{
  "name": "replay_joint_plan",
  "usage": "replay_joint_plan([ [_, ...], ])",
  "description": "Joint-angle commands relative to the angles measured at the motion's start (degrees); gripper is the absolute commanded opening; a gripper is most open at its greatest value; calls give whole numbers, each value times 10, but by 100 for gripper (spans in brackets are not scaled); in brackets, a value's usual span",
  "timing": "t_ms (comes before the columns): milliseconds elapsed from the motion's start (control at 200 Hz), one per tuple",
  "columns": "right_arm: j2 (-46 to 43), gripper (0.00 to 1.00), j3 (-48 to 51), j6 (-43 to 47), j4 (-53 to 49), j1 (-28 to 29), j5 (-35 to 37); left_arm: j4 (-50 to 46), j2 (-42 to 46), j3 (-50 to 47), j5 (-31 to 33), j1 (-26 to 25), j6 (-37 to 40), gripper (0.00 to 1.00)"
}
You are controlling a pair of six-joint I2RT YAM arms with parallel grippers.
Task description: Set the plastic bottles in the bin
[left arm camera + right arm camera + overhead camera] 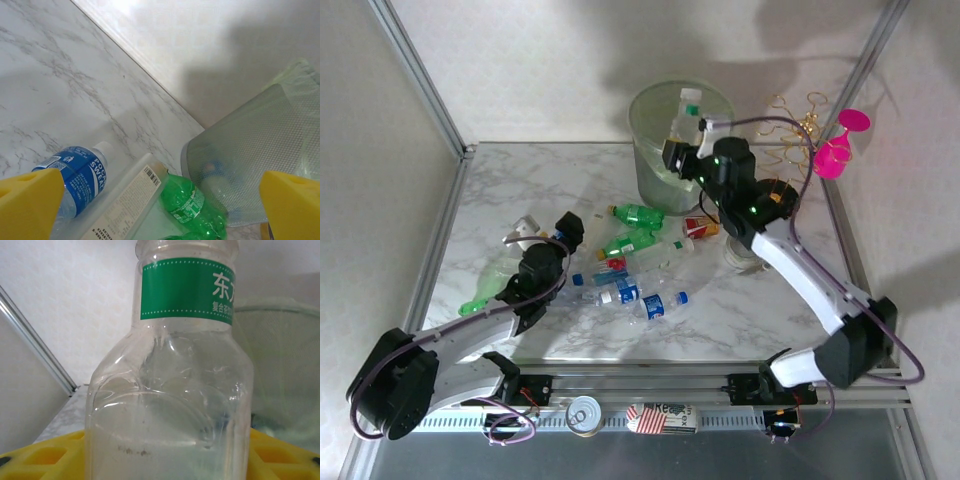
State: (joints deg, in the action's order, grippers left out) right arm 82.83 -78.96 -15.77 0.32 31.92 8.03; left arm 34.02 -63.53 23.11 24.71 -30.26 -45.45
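Clear bottle (685, 120), upright and clamped in right gripper (678, 150), hangs over the bin (655, 185) mouth; left gripper (568, 228) spread, farther off.

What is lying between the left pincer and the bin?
Seen from the left wrist, a green bottle and a clear white-labelled bottle lie between the left pincer and the bin.

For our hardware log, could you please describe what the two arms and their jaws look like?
Both the left arm and the right arm have white links joined by bulky black joint housings. A thin dark purple cable loops out beside each base. Small green lights glow on the right arm's black joints. The jaws are black outside and faced with bright yellow pads.
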Motion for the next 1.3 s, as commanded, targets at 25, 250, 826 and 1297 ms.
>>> replay_joint_plan([
  [25,79,39,-94,34,18,-28,-40,-30,38,-13,-7,8,12,100],
  [250,202,39,-232,26,-31,-69,-64,-79,114,-41,25,20,28,100],
  [826,347,84,-426,2,-135,-84,-72,-147,230,-75,50,44,21,100],
  [1297,196,99,-293,50,-89,-48,-73,-205,219,-35,61,49,0,100],
])
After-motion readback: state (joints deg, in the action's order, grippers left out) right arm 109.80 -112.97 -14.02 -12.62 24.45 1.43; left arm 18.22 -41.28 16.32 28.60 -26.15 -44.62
